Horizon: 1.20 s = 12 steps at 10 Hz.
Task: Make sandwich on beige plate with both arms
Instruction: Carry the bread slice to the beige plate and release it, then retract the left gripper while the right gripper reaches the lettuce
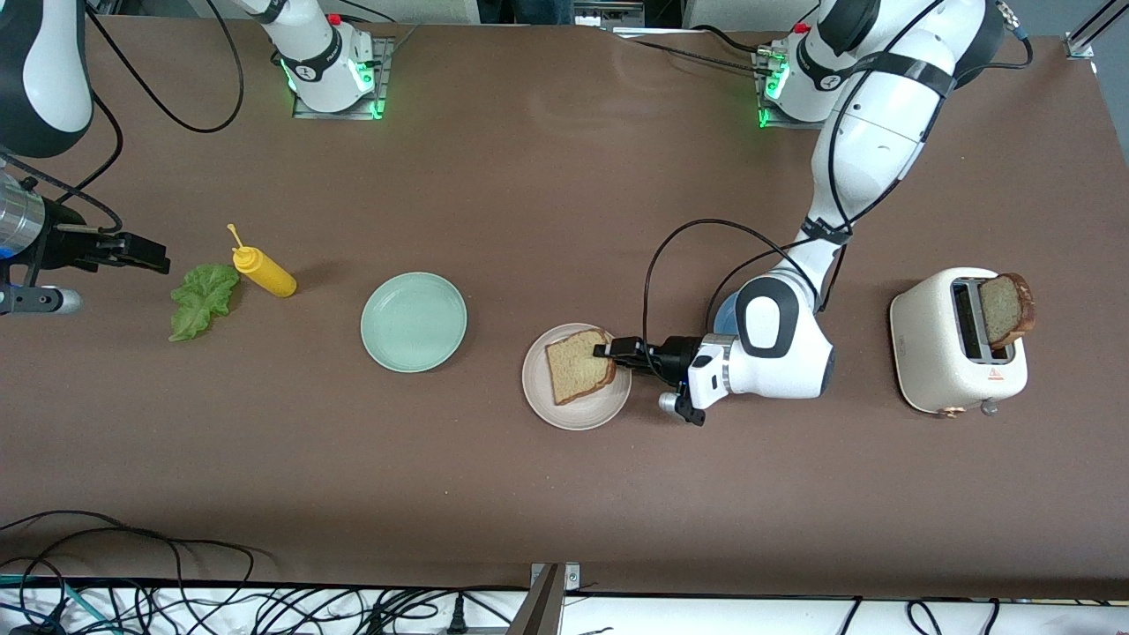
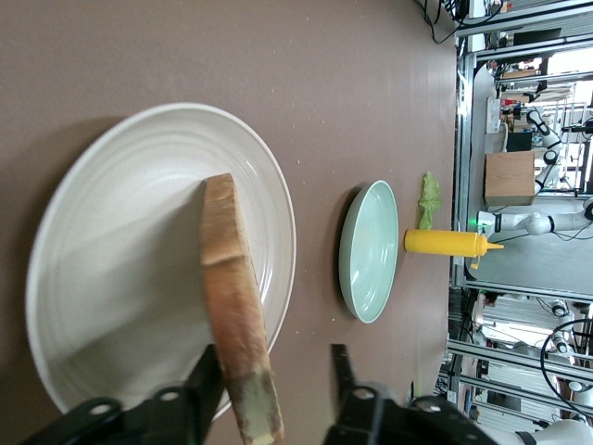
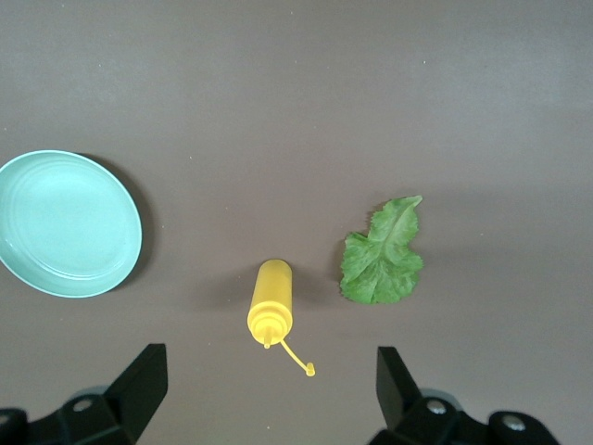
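- While the right arm is waiting at its own end of the tabletop [image 1: 547, 511], the right hand [image 1: 150, 256] is hovering with its fingers spread wide and nothing between them, over bare surface beside the lettuce leaf [image 1: 203, 300]
- The leaf is lying flat, with the yellow squeeze bottle [image 1: 265, 272] standing upright just beside it. The leaf is looking limp, light and easy to tear, so a shallow pinch at the thicker stem end is seeming the safest hold
- The mint green plate [image 1: 414, 321] is sitting bare between the bottle and the beige plate [image 1: 578, 413]
- One bread slice [image 1: 578, 364] is resting on the beige plate, so the sandwich is looking barely begun
- The left hand [image 1: 609, 350] is reaching low over the plate's rim. Its fingers [image 2: 208, 389] are standing apart astride the slice's crust edge, with a gap showing on one side, so it is not clamping
- Bread is handling soft, light and crushable, so the firmer crust is offering the better grip
- A blue plate [image 1: 716, 310] is peeking out from under the left arm
- A second slice [image 1: 1010, 309] is standing up out of the white toaster [image 1: 935, 353] at the left arm's end, with its exposed top edge free for a gentle pinch
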Motion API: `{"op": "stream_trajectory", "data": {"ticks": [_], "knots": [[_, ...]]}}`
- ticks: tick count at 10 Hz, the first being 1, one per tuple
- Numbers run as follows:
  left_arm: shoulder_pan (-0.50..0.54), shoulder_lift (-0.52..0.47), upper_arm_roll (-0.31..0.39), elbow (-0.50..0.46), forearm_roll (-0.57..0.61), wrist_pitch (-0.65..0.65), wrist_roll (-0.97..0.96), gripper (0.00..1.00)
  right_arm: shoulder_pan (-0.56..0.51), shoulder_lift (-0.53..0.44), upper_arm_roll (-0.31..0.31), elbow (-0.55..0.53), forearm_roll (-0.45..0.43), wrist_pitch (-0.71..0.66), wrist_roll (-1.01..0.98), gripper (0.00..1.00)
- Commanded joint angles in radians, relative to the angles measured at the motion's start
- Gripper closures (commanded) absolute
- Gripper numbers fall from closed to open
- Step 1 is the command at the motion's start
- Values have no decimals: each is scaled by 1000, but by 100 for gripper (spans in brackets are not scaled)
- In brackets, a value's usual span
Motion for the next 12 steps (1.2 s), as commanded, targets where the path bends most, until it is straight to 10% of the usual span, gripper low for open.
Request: {"op": "stream_trajectory", "data": {"ticks": [1,12], "knots": [[12,-16,11,6,14,-10,20,0,-4,-5,0,6,19,-6,-2,0],[104,-344,14,19,782,-253,-521,0,-56,107,-7,-1,1,11,-20,0]]}}
